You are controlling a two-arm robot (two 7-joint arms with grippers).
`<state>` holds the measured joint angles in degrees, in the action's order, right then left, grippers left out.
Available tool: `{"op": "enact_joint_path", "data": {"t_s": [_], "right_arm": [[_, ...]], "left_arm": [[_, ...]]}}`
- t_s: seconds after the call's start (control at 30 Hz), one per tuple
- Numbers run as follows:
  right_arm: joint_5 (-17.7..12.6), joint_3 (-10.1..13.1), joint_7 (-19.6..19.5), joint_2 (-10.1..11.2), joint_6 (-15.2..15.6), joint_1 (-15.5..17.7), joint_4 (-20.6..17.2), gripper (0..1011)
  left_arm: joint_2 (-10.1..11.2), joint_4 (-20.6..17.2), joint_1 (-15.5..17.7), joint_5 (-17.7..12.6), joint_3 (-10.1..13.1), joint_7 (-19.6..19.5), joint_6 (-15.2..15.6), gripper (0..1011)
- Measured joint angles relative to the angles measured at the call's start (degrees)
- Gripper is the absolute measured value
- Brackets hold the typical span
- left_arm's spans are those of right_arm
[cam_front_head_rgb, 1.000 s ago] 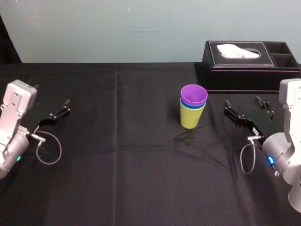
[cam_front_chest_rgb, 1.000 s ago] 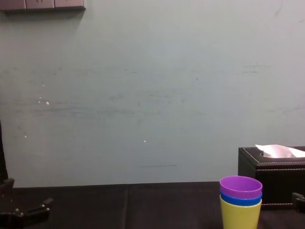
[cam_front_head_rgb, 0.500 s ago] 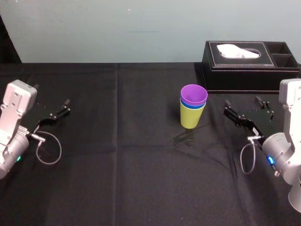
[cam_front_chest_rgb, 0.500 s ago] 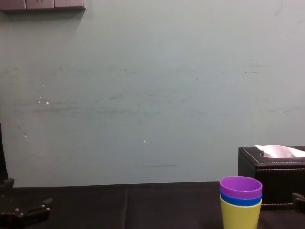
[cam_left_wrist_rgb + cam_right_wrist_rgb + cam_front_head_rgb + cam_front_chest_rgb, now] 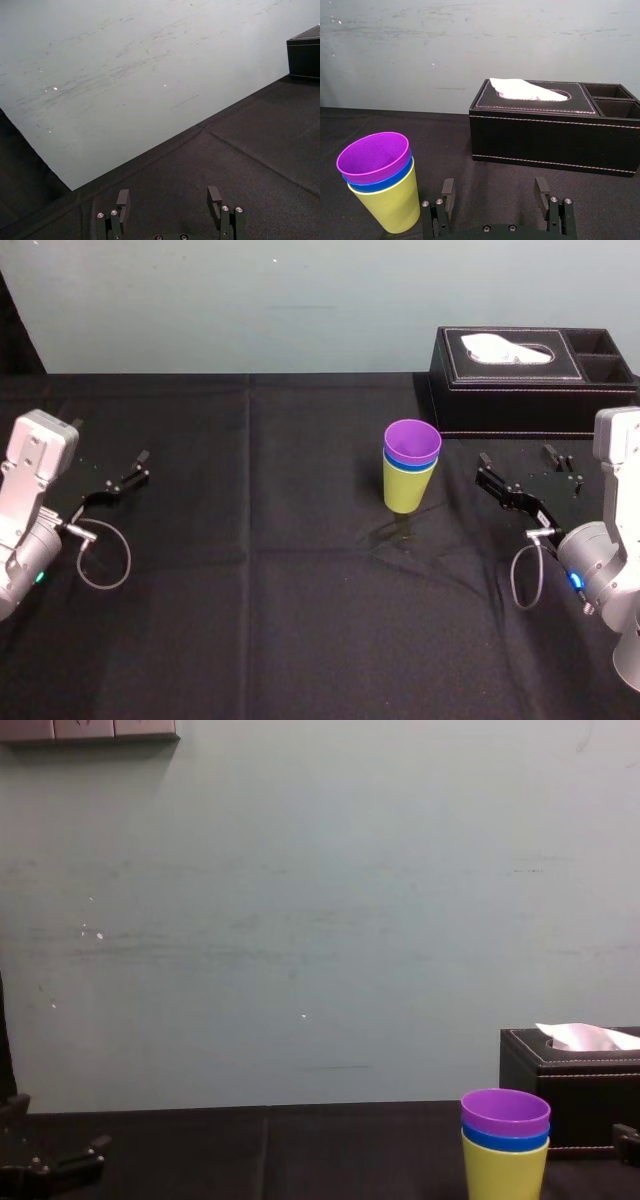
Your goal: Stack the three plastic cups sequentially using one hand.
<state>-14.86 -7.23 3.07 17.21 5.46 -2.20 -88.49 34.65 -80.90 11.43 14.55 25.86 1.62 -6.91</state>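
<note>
This is looking like a robotics test bench in a lab. A black cloth (image 5: 250,590) is covering the whole table, creasing in places and running back to a bare, scuffed pale green wall (image 5: 250,300). Two grey robot arms are sitting at the table's edges, the left arm (image 5: 30,510) at 8 o'clock and the right arm (image 5: 610,540) at 4 o'clock, each trailing a loop of exposed cable (image 5: 129,562). A few props are standing out against the cloth: a black tissue box (image 5: 530,370) is lying at 1 o'clock, and a stack of coloured plastic cups (image 5: 410,475) is standing near the centre. A panel-like fixture (image 5: 90,730) is hanging high on the wall, at 11 o'clock in the chest view.
</note>
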Motion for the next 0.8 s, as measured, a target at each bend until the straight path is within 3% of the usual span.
{"op": "enact_joint_path", "data": {"t_s": [0.8], "right_arm": [[0.0,0.0,0.0,0.0,0.0,0.0,0.0,1000]], "left_arm": [[0.0,0.0,0.0,0.0,0.0,0.0,0.0,1011]]}}
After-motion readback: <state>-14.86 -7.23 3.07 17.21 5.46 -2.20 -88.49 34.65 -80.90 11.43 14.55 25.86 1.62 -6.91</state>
